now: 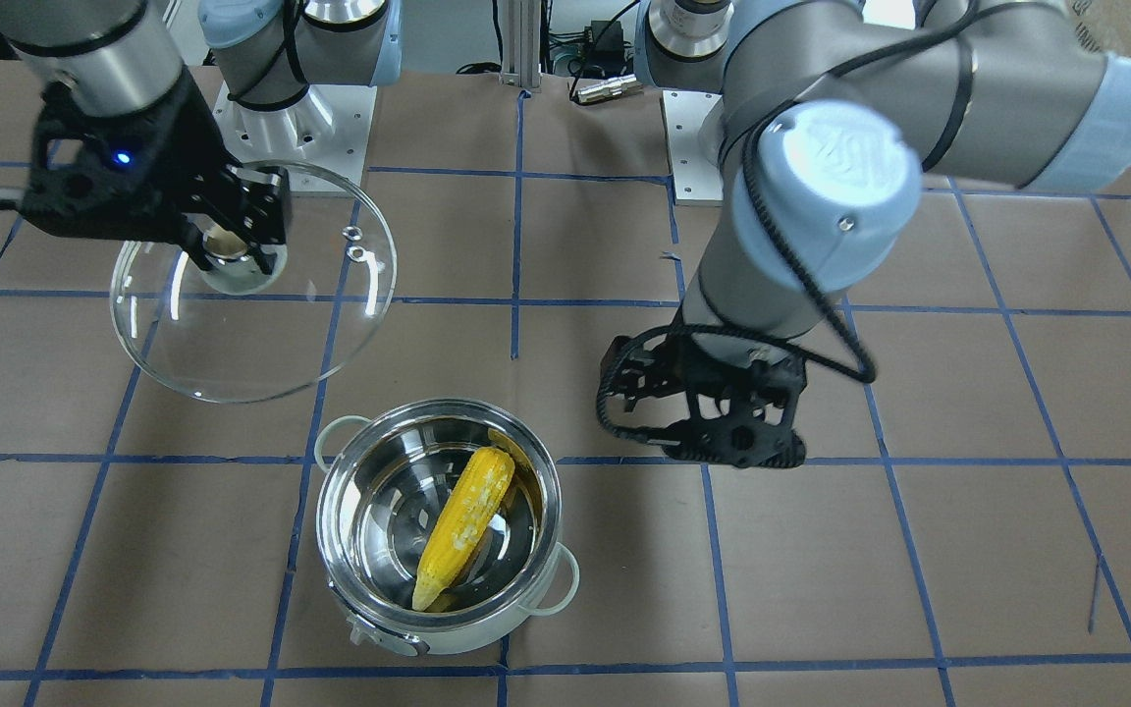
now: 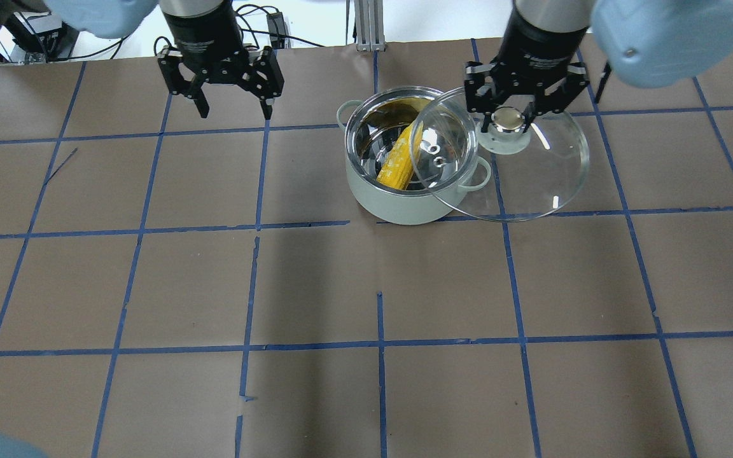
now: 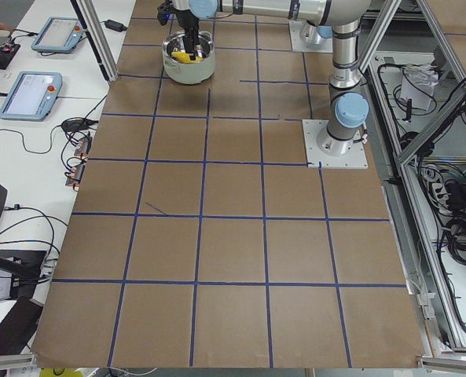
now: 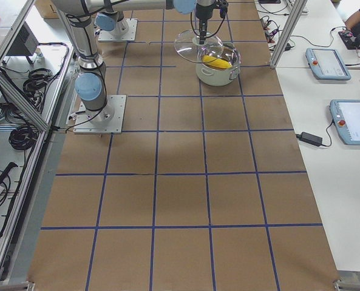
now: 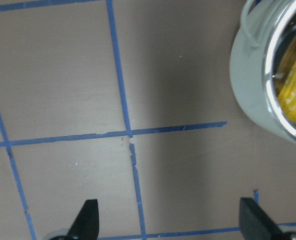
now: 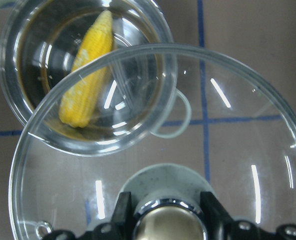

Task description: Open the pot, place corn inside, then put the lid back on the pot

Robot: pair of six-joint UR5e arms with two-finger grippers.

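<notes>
Corn is lying slantwise inside the open pot, so closing is the step in hand. Just right of it, the right gripper is holding the lid up by its knob. Far left, the left gripper is hovering wide and empty. Next, the lid likely needs centring over the rim and lowering.

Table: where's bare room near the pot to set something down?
Free: the paper between the left tool and the pot, and all of it on the robot's side of the pot. Crowded: the pot's right, where the right tool holds the lid.
</notes>
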